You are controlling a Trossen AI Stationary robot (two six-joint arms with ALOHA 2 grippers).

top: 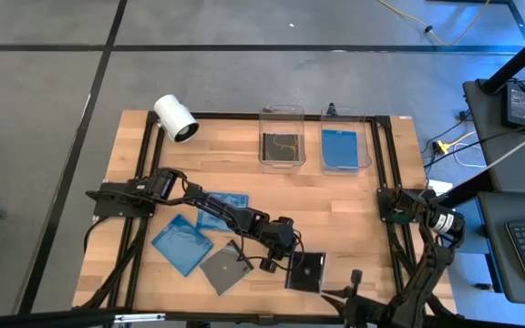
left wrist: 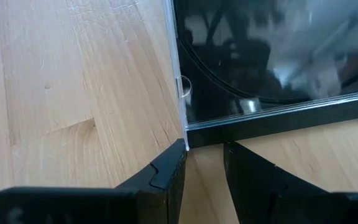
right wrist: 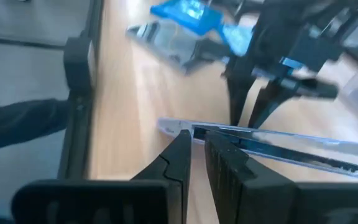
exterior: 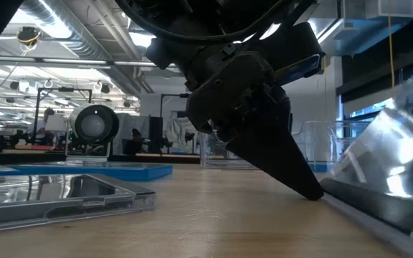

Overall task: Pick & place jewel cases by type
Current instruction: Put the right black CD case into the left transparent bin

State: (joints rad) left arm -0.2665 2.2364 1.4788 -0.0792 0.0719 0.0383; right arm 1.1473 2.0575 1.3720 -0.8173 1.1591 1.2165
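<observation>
- Table [top: 335,205] holds two clear bins: one [top: 281,137] has a dark case [top: 281,146] in it, the other [top: 345,138] has a blue one [top: 344,148].
- Four cases are left: two blue [top: 182,243], one grey [top: 226,270], one black case [top: 305,271].
- My left gripper [top: 281,264] is closed on the black case's edge.
- My right gripper [right wrist: 196,148] is closed.
- Both my wrist views show the case's edge [left wrist: 182,134] touching my fingertips [left wrist: 166,168].
</observation>
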